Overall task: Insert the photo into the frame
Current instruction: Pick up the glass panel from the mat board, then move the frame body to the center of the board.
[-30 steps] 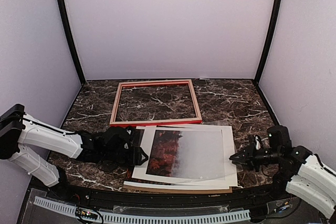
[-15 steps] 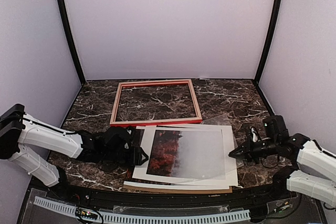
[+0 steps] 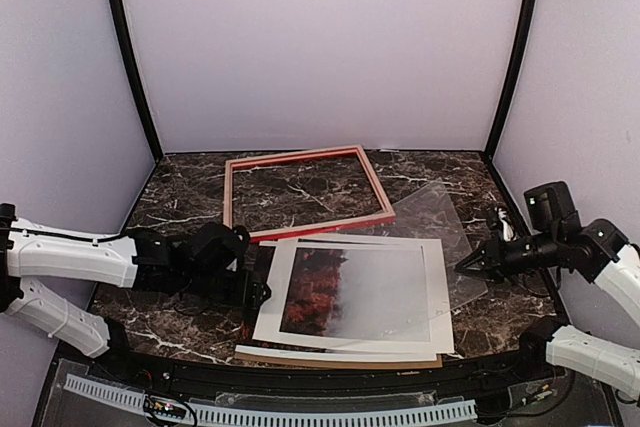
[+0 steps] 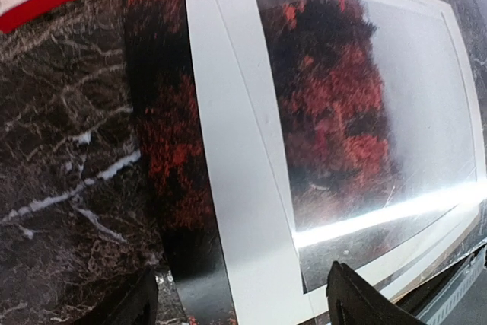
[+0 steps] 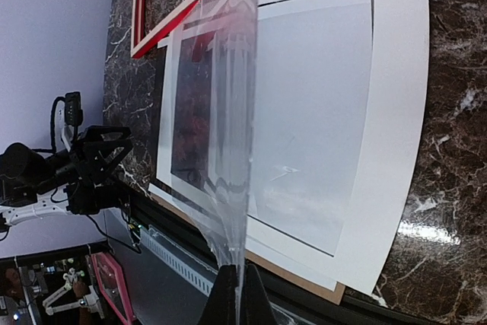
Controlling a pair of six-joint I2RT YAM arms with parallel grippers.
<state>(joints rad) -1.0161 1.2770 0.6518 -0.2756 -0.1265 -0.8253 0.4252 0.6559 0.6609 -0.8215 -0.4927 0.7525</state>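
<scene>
A dark marble bench (image 3: 180, 202) is enclosed by lilac walls (image 3: 320, 47). The photo (image 3: 350, 292) is laid under a white mat (image 3: 437, 287), in front of the frame (image 3: 320, 226). A clear sheet (image 3: 435, 217) is pinched by the right claw (image 3: 465, 267); the left claw (image 3: 255, 287) is spread.

Dark marble table (image 3: 180, 207) — bearing the frame (image 3: 320, 226) and brown backing board (image 3: 340, 358).

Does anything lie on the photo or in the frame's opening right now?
The white mat lies on the photo, covering its edges; only its left strip sticks out by the open left gripper. The right gripper pinches the clear sheet, raised off to the right. The frame's opening shows only marble.
</scene>
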